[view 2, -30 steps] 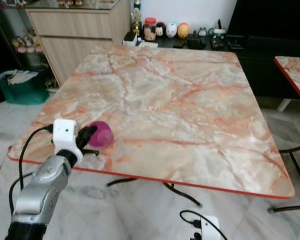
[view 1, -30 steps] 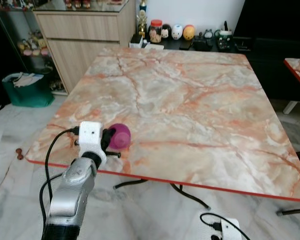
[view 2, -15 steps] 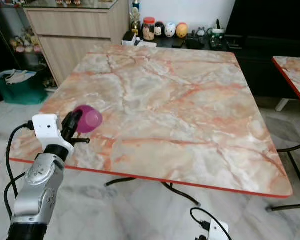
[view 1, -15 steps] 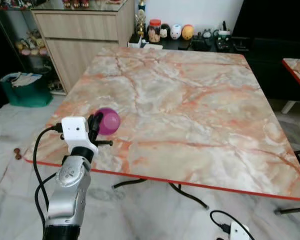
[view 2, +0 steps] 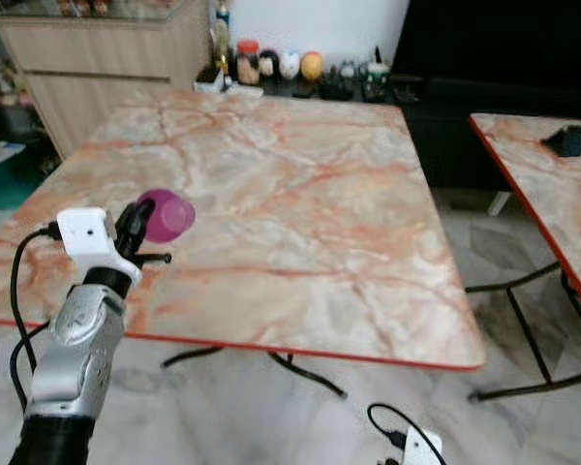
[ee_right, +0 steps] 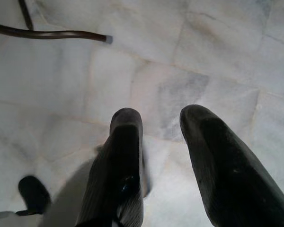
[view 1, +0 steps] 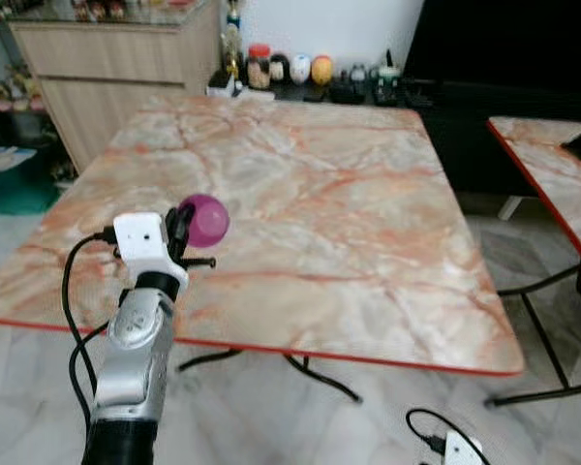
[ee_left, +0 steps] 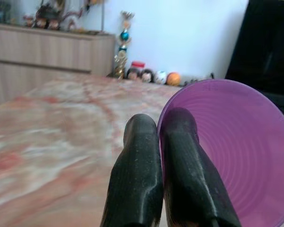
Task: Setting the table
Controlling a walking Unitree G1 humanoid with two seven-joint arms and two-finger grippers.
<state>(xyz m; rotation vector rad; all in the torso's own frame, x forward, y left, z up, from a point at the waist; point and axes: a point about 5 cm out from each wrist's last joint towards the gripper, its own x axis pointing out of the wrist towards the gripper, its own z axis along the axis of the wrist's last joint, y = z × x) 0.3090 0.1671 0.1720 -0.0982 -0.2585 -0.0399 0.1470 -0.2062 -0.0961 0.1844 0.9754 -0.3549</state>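
A purple plastic cup (view 1: 205, 219) is held by its rim in the clenched left pincer (view 1: 181, 229), above the marble counter (view 1: 300, 203) near its left edge. In the left wrist view one finger (ee_left: 191, 175) is seen inside the cup. The right pincer (ee_right: 161, 137) hangs released over the floor tiles (ee_right: 217, 47).

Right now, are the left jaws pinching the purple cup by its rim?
Yes, in the left wrist view one black finger sits outside the purple cup wall and the other inside, clamped on the rim.
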